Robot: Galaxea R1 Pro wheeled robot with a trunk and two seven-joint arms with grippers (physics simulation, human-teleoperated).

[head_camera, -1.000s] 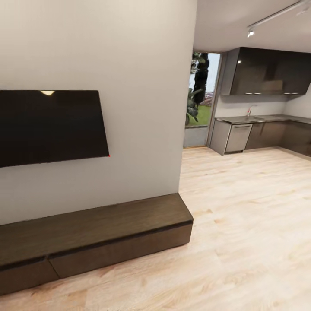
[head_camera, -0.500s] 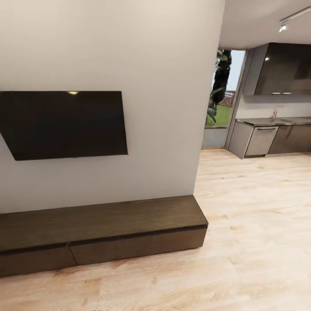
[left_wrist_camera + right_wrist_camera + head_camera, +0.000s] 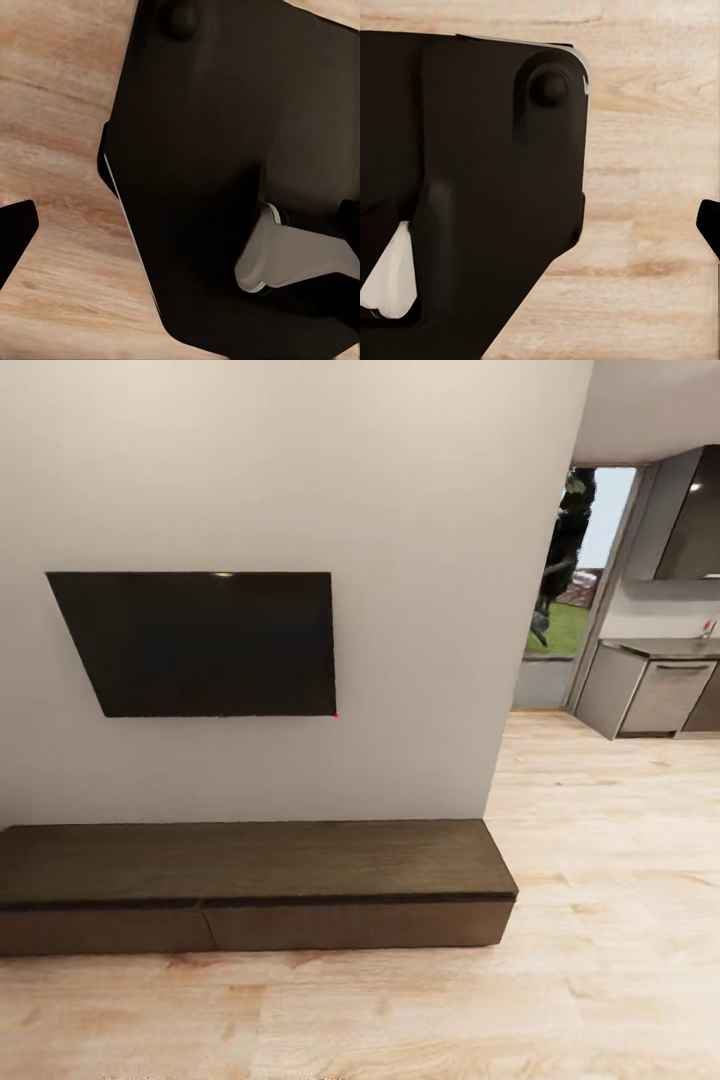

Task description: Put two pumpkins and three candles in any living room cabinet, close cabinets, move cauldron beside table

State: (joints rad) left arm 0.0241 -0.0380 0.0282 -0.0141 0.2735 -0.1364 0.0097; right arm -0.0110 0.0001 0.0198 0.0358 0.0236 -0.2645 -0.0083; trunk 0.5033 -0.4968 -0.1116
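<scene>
- Where the white wall meets the floor, the cabinet lies low and long, its long axis running along the wall from the head view's left edge to the wall's outer corner.
- Its flat top faces up; its two wide drawer fronts face out into the room, toward the camera, and both sit flush, with a thin seam between them left of the middle.
- Its right end stops just at the corner of the wall, where the light wood floor opens toward a kitchen.
- A dark flat screen hangs on the wall above the cabinet, well apart from its top.
- Beyond the corner stand grey kitchen units and a glazed opening with greenery outside.
- The left wrist view shows a black part of the robot's body over wood flooring; the right wrist view shows a similar black part over flooring.
- Whether either arm's fingers are spread or pressed together, I cannot tell.
</scene>
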